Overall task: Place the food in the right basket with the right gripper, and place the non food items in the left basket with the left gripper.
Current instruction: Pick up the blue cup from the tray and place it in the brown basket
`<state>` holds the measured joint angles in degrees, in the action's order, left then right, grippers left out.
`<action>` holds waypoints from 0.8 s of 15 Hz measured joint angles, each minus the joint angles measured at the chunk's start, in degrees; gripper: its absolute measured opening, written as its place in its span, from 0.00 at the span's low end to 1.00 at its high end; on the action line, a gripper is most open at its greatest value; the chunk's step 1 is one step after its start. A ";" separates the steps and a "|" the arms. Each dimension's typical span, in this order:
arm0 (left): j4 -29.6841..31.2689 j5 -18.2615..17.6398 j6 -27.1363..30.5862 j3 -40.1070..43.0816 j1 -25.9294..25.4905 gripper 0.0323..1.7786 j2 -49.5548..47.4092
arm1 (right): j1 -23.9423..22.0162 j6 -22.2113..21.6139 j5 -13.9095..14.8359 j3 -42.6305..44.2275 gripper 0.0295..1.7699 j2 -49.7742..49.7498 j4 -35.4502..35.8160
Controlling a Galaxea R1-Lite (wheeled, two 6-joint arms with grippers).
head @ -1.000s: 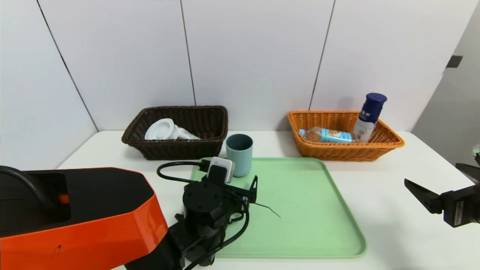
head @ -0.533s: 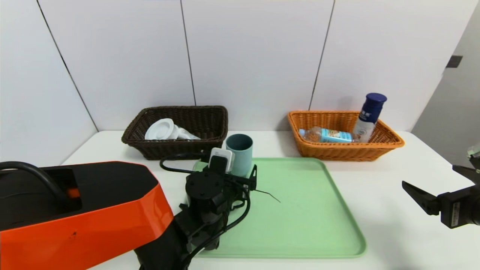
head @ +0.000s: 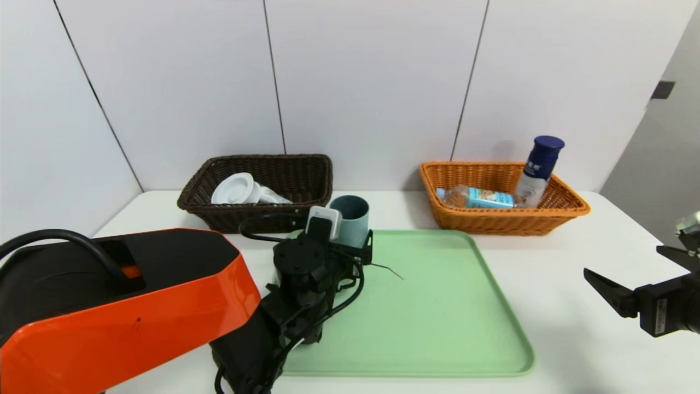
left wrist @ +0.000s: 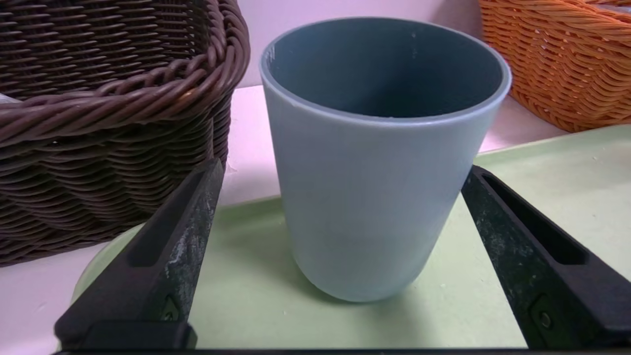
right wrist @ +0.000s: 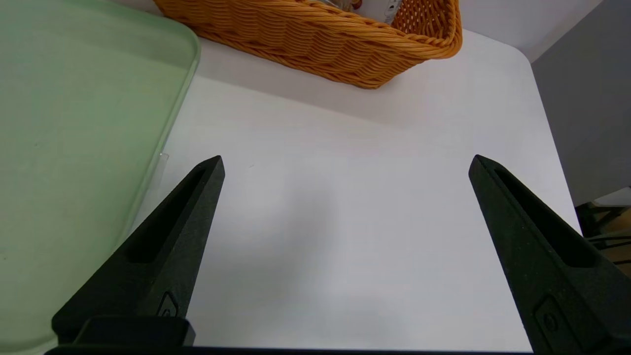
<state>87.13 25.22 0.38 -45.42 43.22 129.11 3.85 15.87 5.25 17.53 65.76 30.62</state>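
Left gripper (left wrist: pixel 340 172) at teal-grey cup (left wrist: pixel 374 187).
Jaws wide, straddling the upright cup, not gripping; right gripper (right wrist: pixel 345 167) parked, jaws open.

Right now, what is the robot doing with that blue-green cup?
The robot is sorting things into two baskets. Its left gripper, jaws open, is reaching around the teal-grey cup, which stands upright on the green tray beside the dark brown basket. It has not closed on it. A white round case already lies in that basket. Two drink bottles are in the orange basket. The right gripper waits open over the table.
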 joint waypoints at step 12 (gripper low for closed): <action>0.02 -0.61 0.17 -1.33 -1.02 0.61 0.77 | 0.09 0.00 0.00 -0.15 0.97 0.30 0.02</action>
<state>87.15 24.61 0.55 -46.75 42.19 129.88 3.94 15.87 5.25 17.38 66.06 30.65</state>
